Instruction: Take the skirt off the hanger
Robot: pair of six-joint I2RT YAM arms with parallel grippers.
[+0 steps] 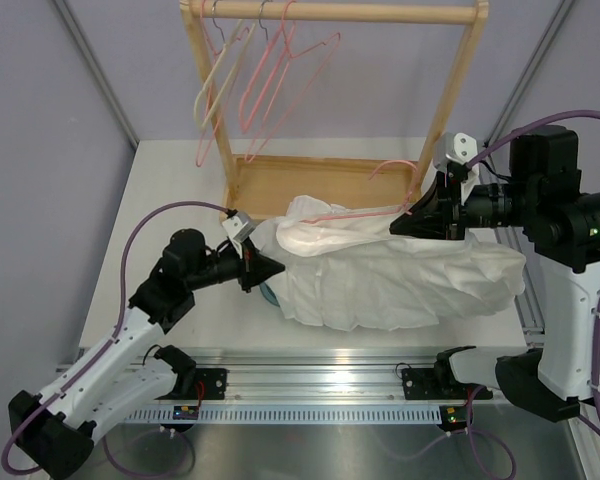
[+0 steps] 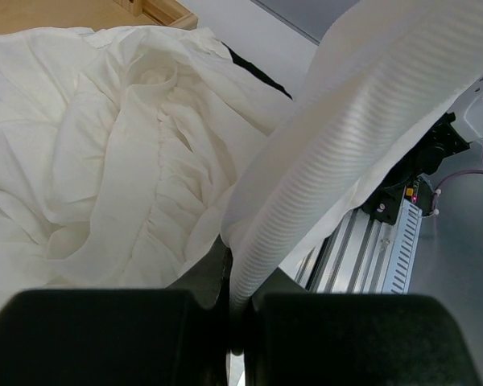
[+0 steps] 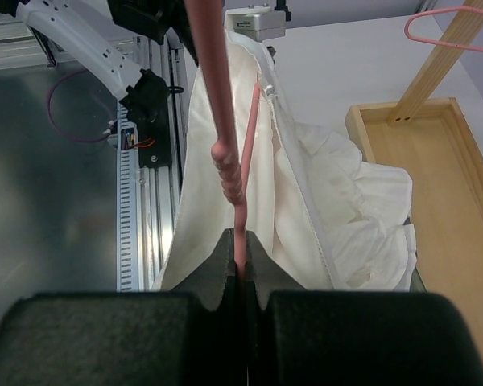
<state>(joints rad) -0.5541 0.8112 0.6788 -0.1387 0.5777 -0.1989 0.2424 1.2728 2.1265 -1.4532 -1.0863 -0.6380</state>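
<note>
The skirt (image 1: 400,275) looks white here, a crumpled gathered cloth with a ribbed waistband, lying across the middle of the table. A pink wire hanger (image 1: 355,212) runs through its waist opening, with the hook toward the rack. My left gripper (image 1: 270,268) is shut on the ribbed waistband (image 2: 346,137) at the skirt's left end, its jaws (image 2: 237,277) pinching the band's edge. My right gripper (image 1: 405,215) is shut on the pink hanger (image 3: 225,121) over the middle of the skirt, its jaws (image 3: 241,257) closed on the wire. The skirt (image 3: 346,201) hangs around the hanger.
A wooden clothes rack (image 1: 330,12) stands at the back with several pink and cream hangers (image 1: 270,80) and a wooden base tray (image 1: 310,185). A bit of a teal tub (image 1: 268,293) shows under the skirt's left edge. The metal rail (image 1: 310,385) runs along the near edge.
</note>
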